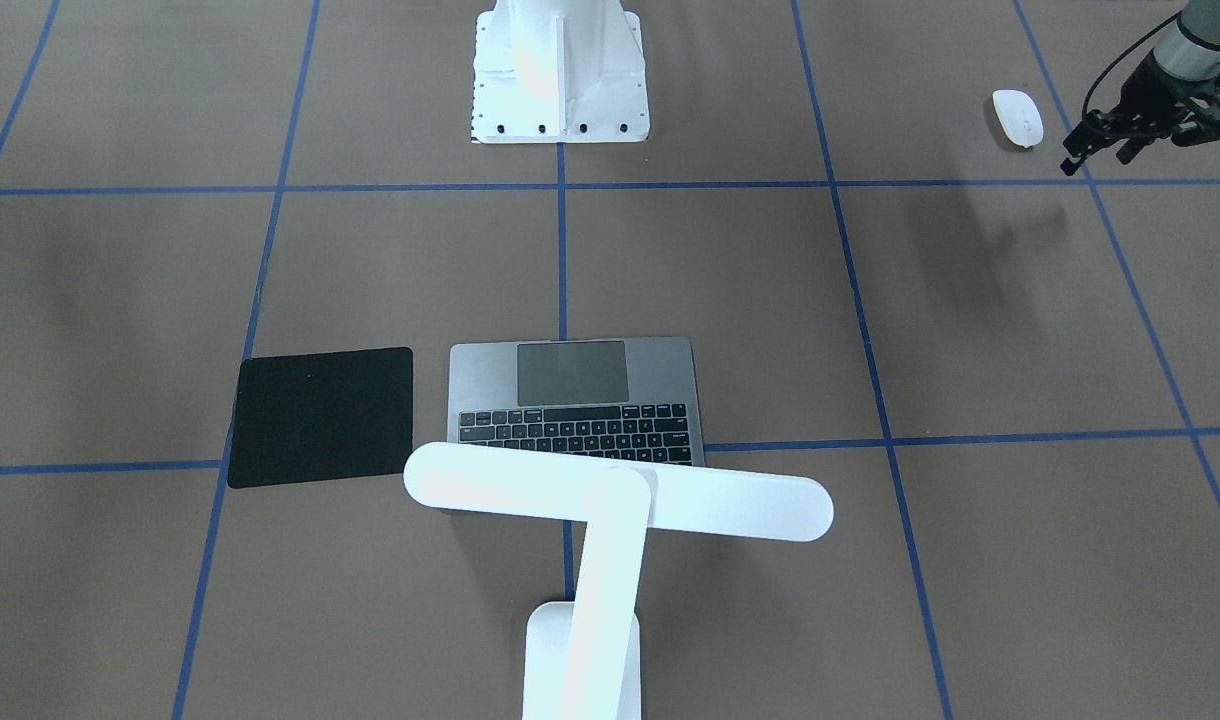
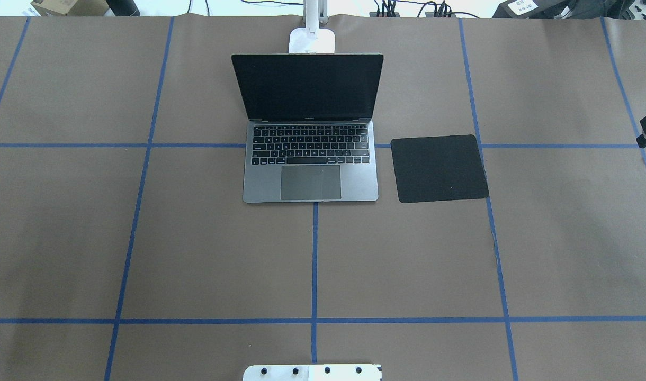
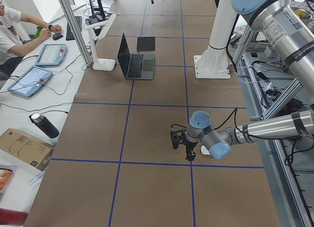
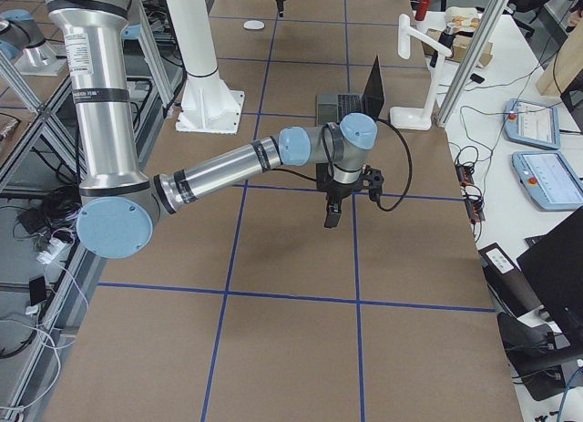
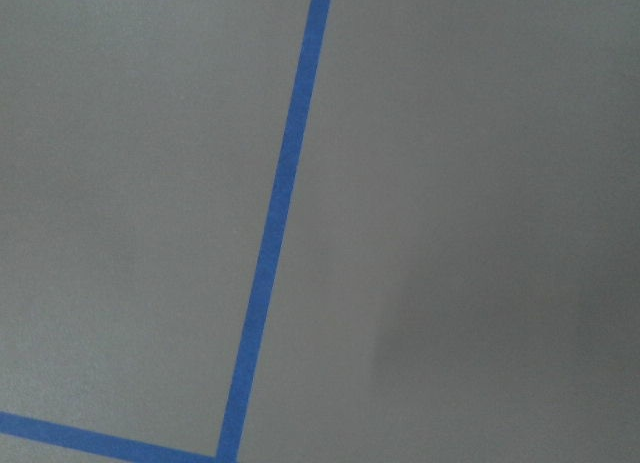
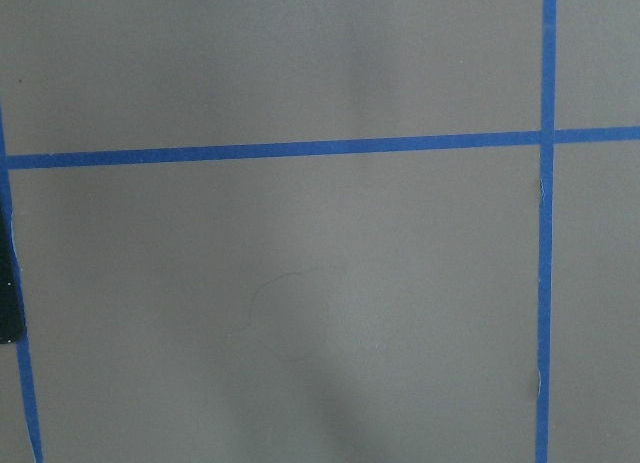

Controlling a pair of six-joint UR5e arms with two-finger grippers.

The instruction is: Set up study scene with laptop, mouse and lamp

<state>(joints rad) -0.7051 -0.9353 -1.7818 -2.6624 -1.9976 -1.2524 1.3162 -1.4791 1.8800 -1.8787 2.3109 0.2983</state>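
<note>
Two things, laptop and lamp, are set up; the mouse is left near the spread, empty left gripper.

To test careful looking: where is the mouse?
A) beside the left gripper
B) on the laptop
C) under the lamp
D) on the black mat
A: the mouse lies beside the left gripper, far from the mat.

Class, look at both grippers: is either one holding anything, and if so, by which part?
Nothing is held. The left gripper hangs open beside the mouse, not touching it; the right gripper shows nothing in it.
</note>
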